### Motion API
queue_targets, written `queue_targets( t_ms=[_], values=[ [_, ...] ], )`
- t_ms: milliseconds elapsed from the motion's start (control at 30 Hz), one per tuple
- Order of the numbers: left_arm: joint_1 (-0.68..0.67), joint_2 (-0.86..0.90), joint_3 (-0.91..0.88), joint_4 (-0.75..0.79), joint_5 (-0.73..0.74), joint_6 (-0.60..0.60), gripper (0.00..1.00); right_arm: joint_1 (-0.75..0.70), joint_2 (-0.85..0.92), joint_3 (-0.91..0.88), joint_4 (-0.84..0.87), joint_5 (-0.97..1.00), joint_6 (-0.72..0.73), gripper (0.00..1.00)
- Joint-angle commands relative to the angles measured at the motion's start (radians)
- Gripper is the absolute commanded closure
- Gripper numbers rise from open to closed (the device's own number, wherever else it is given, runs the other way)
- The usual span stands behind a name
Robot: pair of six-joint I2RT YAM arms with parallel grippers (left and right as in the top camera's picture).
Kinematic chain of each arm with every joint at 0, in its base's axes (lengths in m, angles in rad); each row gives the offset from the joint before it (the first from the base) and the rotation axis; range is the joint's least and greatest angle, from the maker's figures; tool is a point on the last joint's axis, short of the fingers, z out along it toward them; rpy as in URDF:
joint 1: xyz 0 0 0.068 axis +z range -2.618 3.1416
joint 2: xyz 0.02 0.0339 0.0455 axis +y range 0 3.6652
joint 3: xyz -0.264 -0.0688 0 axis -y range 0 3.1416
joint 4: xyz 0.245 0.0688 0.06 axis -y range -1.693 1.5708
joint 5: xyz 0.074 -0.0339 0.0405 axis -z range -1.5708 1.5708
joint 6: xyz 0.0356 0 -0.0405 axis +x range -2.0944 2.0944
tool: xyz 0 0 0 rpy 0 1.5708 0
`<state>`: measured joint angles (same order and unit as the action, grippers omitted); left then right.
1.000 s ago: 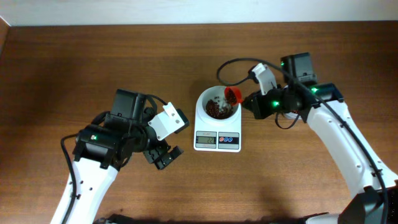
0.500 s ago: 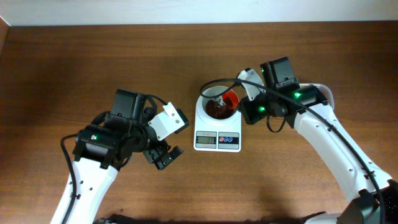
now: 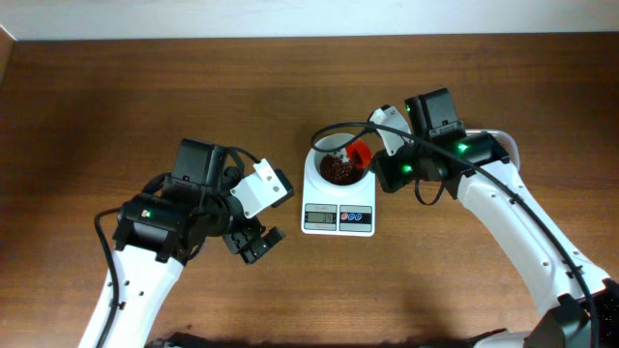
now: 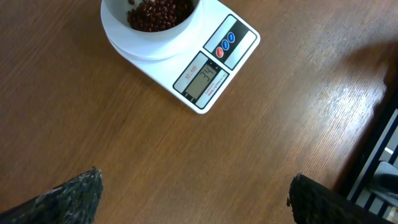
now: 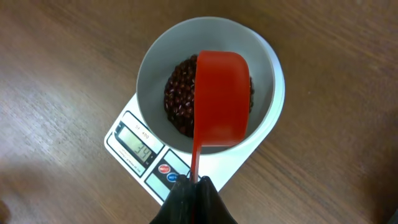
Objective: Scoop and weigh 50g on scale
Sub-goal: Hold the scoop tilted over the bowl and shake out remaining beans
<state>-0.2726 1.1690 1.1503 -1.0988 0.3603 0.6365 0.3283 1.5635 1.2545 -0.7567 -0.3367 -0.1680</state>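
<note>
The white scale [image 3: 337, 218] sits near the middle of the brown wooden table [image 3: 116, 97], with a round white bowl [image 5: 155, 68] on top of it. In the bottom of the bowl lies a loose heap of small dark red-brown beans [image 5: 180, 93]; they cover the floor but come nowhere near the rim. The grey display in front of the bowl reads 34. Over the right half of the bowl hangs a red plastic scoop [image 5: 222, 106], hiding some of the beans, and from where the cameras look I cannot tell whether anything is in it. The right gripper [image 5: 194, 190] has its fingers pressed together on the scoop's thin red handle. The left gripper [image 4: 196, 196] hovers over bare table to the left of the scale, fingers spread wide and holding nothing.
</note>
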Motion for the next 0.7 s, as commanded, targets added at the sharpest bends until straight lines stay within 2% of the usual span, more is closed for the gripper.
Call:
queue_targets(
  t_ms=[0, 367, 667],
  values=[
    [0.005, -0.004, 0.016, 0.001, 0.018, 0.015, 0.01, 0.006, -0.022, 0.008, 0.018, 0.009, -0.012, 0.96],
    [0.005, -0.004, 0.016, 0.001, 0.018, 0.015, 0.01, 0.026, -0.022, 0.008, 0.063, 0.045, -0.116, 0.96],
    [0.005, -0.004, 0.016, 0.001, 0.018, 0.015, 0.01, 0.103, -0.022, 0.008, 0.067, 0.216, -0.121, 0.96]
  ],
)
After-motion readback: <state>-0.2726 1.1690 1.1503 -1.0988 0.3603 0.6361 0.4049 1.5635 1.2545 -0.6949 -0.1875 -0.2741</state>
